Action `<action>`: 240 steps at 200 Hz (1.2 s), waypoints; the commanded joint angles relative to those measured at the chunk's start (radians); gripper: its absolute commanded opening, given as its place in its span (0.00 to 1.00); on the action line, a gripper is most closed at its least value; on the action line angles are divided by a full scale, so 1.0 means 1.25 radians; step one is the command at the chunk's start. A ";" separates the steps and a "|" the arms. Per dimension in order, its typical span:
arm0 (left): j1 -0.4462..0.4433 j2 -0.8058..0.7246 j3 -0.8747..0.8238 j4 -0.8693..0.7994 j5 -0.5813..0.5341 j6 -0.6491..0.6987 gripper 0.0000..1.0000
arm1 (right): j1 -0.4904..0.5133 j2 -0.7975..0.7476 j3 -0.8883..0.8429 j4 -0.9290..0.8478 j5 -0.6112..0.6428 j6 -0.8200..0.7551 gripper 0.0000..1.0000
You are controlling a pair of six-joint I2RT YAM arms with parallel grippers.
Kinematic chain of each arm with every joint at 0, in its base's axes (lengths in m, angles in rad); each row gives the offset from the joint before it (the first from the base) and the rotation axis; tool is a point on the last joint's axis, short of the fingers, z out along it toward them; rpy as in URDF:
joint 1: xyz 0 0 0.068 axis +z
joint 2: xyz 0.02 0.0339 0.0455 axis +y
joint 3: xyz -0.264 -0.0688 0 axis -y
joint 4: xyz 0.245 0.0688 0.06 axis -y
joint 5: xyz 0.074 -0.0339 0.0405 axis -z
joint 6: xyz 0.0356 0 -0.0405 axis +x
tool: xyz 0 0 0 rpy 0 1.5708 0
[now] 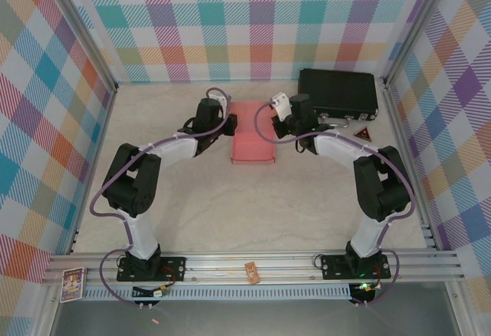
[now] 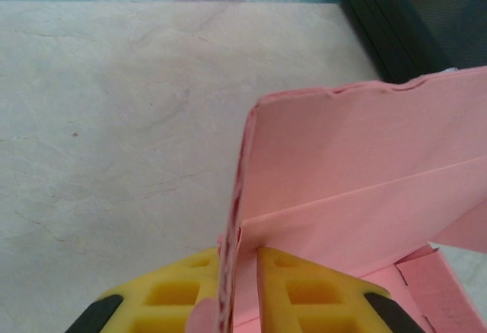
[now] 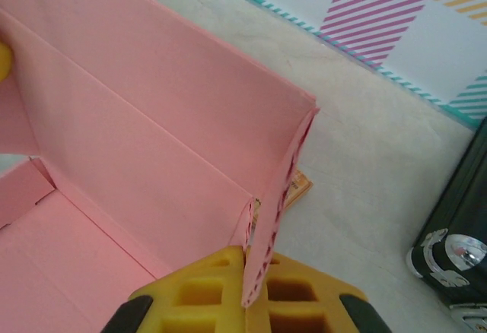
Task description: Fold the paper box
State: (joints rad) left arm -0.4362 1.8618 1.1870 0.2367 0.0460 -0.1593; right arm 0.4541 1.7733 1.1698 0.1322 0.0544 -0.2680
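At the bottom edge of the left wrist view, the left gripper (image 2: 240,291) is closed narrow on the paper box (image 2: 365,173), with a yellow pad on each side of its upright left wall. The right gripper (image 3: 255,291) pinches the right wall the same way at bottom centre. Overhead, the box sits on the table (image 1: 230,213) just above mid-frame, with the black case (image 1: 337,93) beyond it at upper right. To do this step well, both walls probably need holding square with a light, even grip, so the thin card does not buckle
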 commanded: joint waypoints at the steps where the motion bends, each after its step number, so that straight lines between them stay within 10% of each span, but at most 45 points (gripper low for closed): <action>1: -0.001 -0.008 -0.020 0.081 -0.013 -0.042 0.20 | 0.033 -0.014 -0.006 0.057 0.116 0.055 0.05; 240: -0.032 -0.005 -0.100 0.208 -0.052 -0.146 0.28 | 0.168 0.053 -0.050 0.228 0.491 0.258 0.08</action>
State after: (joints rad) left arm -0.4629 1.8618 1.0756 0.4473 -0.0055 -0.3267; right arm 0.6453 1.8381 1.1339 0.3386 0.6159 0.0086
